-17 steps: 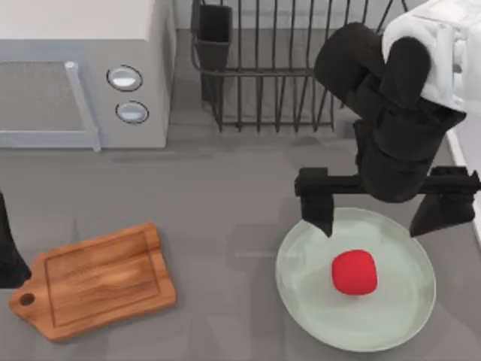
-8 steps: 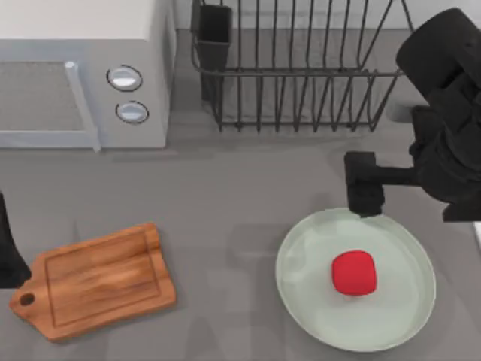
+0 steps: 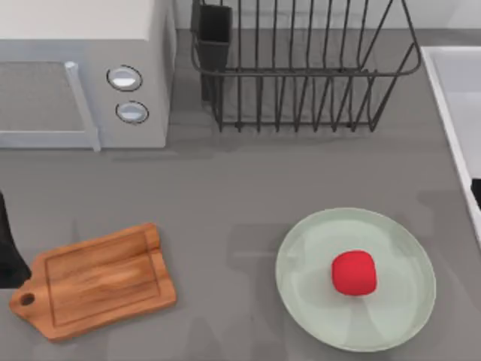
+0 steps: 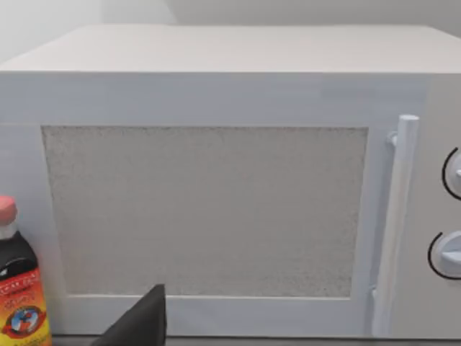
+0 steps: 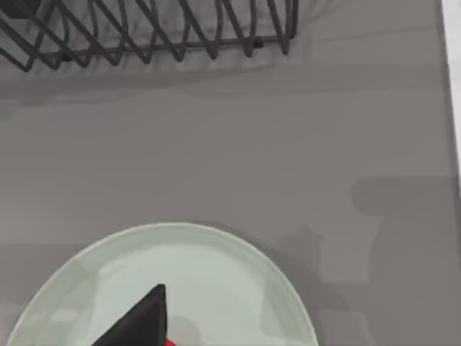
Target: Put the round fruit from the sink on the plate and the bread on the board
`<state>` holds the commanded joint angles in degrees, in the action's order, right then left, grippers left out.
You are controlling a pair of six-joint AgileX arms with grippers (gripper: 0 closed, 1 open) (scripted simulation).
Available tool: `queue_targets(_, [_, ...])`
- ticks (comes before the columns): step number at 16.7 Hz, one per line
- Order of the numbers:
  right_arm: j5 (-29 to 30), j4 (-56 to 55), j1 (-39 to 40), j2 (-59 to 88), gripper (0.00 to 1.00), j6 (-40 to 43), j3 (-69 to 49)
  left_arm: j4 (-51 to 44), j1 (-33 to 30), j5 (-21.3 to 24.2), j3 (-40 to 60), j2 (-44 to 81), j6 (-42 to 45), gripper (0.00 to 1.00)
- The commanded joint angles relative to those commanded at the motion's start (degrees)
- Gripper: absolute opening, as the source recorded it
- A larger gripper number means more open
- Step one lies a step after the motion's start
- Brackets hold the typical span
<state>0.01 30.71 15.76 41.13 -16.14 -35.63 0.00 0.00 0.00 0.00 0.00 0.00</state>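
Change: right arm gone from above plate (image 3: 304, 293), out toward sink (image 3: 451, 98).
Fruit: round fruit (image 3: 354, 272) resting on plate, released.
Fingers: cannot tell, both sides.
Left: parked at table's left edge.
Next: bread to board (image 3: 94, 282), 1 step left.

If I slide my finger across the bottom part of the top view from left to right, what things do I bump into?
Left arm at the left edge → board → plate, with the round fruit lying on it → sink rim at the right edge.

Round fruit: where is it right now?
The round fruit lies on the plate at the top view's lower right, about at the plate's middle, with the sink edge beyond it and the board far across at the left.
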Motion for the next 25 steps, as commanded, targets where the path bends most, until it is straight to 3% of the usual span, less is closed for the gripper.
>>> queue_targets(5, [-0.01, -18.46, -9.32, -27.16, 1.00, 9.54, 22.34, 0.00, 0.00, 0.00, 0.00, 0.00, 0.00, 1.00])
queue_targets(9, [-0.01, -28.44, -14.53, -38.73, 1.00, 14.88, 33.36, 0.00, 0.00, 0.00, 0.00, 0.00, 0.00, 1.00])
queue_targets(19, [-0.01, -30.71, -15.76, -41.13, 1.00, 16.14, 35.63, -1.75, 0.49, -0.13, 1.35, 1.88, 1.82, 1.00])
queue_targets(25, [-0.01, -30.71, -15.76, -41.13, 1.00, 16.14, 35.63, -15.19, 4.95, -1.29, 15.44, 22.01, 20.37, 1.00])
